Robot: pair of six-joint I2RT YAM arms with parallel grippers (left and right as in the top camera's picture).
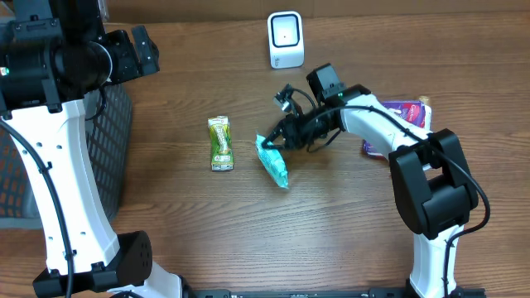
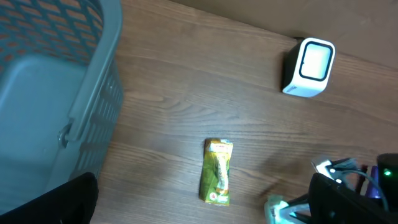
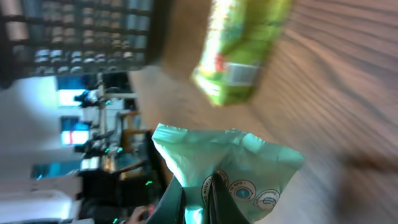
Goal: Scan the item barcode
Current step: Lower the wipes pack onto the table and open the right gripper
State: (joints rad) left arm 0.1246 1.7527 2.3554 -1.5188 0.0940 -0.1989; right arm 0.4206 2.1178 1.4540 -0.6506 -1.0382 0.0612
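While the right gripper (image 1: 269,143) is clenched on the far end of the teal packet (image 1: 275,164), the hold looks like a pinch on the printed body, in from the edge.

- Teal packet: the task's thing. It is mid-scene, its near end low at the table (image 1: 331,240), just right of the green packet (image 1: 220,143) and apart from it.
- Scanner (image 1: 286,39): white, far centre, well apart from the teal packet.
- Left gripper (image 1: 141,48): jaws released, holding nothing, far left by the basket (image 1: 112,132).
- Purple packet (image 1: 406,112): right side, partly under the right arm.

Risks:
- The slick film may slide out of the pinch on lifting.
- The limp body may sag or fold and crease the code.
- The barcode's face cannot be made out in the blurred wrist view, so it may end up turned away from the scanner window.
- A low carry could nudge the scanner.
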